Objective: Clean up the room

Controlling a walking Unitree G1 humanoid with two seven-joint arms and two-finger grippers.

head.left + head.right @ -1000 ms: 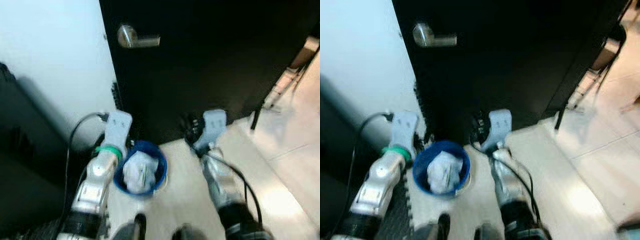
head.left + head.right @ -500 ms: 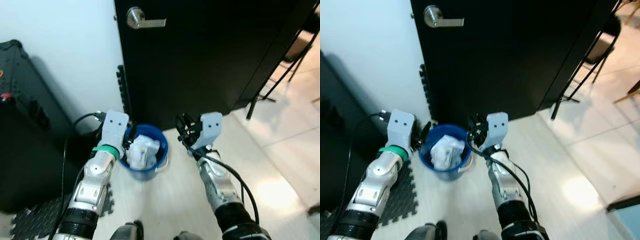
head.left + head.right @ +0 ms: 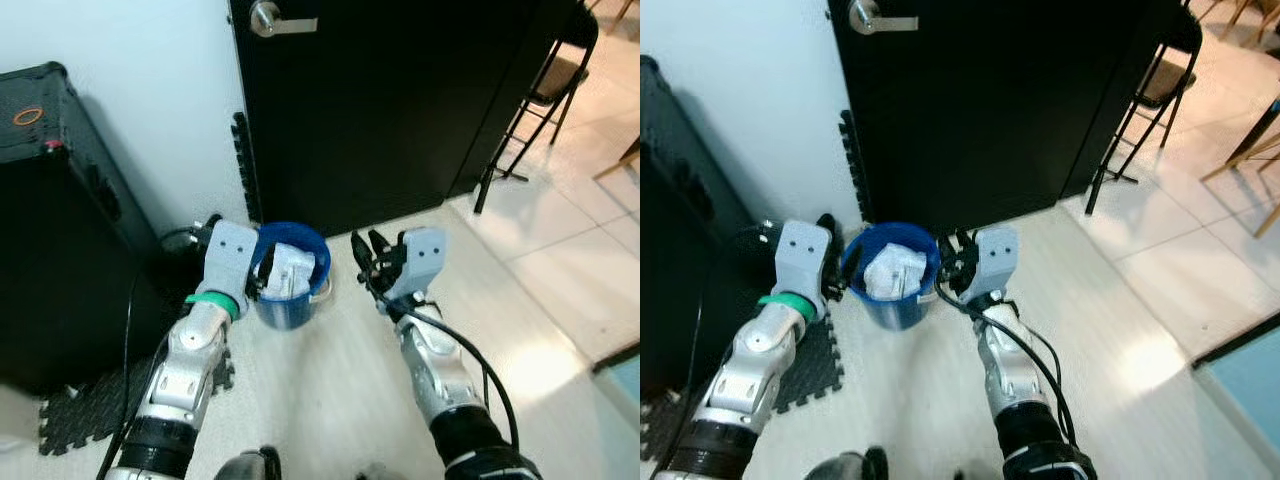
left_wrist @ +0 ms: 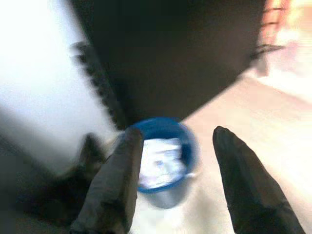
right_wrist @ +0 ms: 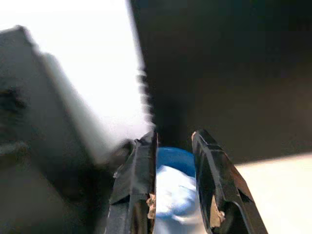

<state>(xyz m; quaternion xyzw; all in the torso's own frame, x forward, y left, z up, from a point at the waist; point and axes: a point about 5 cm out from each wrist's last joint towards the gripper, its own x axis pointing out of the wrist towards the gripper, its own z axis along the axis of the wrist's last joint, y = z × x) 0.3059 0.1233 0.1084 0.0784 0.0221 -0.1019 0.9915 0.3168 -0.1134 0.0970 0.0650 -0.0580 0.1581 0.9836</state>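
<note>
A blue bin (image 3: 290, 288) with crumpled white trash (image 3: 285, 270) in it stands on the pale floor, at the foot of the black door (image 3: 400, 100). My left gripper (image 3: 257, 287) hovers at the bin's left side, open and empty. In the left wrist view its fingers (image 4: 117, 180) frame the bin (image 4: 163, 146) a short way ahead. My right gripper (image 3: 368, 262) hangs just right of the bin, open, with nothing between its fingers (image 5: 214, 180). The right wrist view catches the bin (image 5: 175, 195) through that gap.
A tall black case (image 3: 60, 200) stands against the white wall on the left, with a dark foam mat (image 3: 85, 415) at its foot. The door handle (image 3: 272, 18) is at the top. A folding chair (image 3: 535, 95) stands at the back right, with open tiled floor beside it.
The whole picture has shifted and sharpened as the camera moved. The bin now lies a little farther ahead between my grippers. Both grippers stay empty.
</note>
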